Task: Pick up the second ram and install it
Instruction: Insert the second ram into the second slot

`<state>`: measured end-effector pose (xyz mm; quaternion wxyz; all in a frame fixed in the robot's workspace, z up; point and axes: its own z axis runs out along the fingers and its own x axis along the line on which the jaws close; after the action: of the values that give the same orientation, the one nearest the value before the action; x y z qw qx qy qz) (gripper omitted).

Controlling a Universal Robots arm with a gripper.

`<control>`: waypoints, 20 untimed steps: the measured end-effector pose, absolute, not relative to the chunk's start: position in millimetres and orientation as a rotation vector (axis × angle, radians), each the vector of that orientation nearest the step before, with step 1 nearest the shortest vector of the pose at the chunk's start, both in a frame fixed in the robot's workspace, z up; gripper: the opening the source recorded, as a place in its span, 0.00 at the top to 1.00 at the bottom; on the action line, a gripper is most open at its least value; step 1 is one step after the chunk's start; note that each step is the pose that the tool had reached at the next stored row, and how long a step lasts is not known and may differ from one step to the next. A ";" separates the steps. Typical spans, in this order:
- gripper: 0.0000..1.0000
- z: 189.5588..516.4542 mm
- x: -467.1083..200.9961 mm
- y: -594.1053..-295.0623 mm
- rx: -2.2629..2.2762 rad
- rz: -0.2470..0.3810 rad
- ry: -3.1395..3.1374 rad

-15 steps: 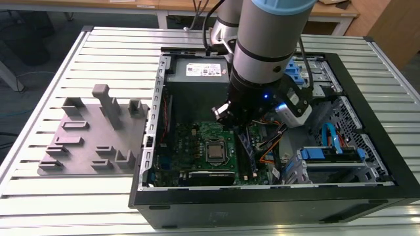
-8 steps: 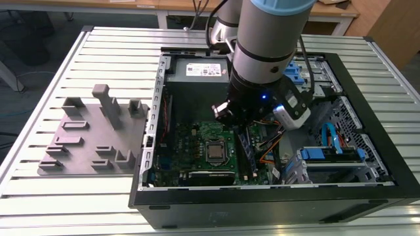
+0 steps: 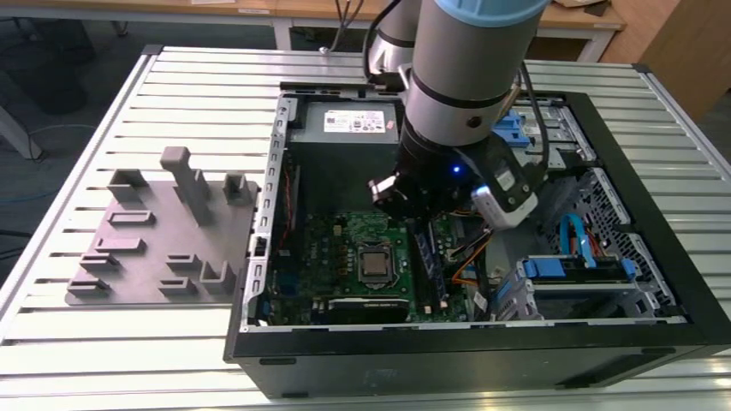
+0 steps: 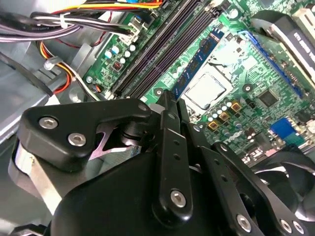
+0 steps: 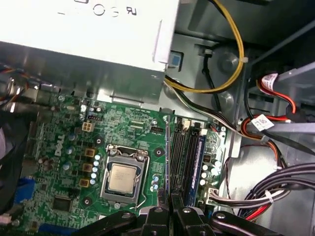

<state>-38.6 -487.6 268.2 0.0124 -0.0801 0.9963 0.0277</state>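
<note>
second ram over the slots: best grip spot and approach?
Pinch its two flat faces at the top long edge, coming from above. The second ram stands on edge, its lower edge towards the motherboard slots, so only the top is free. The gripper holds it so.

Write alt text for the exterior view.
A robot arm reaches down into an open computer case lying on a slatted metal table, its gripper low over the green motherboard. A grey fixture block sits at the exterior view's left.
</note>
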 end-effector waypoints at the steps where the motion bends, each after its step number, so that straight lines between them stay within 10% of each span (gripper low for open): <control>1: 0.89 268.2 -38.6 -487.6 -0.236 0.086 3.106; 20: 0.89 267.8 -38.6 -487.6 0.006 0.083 3.111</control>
<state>-38.6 -487.6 267.8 0.0146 0.0020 0.9995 0.0265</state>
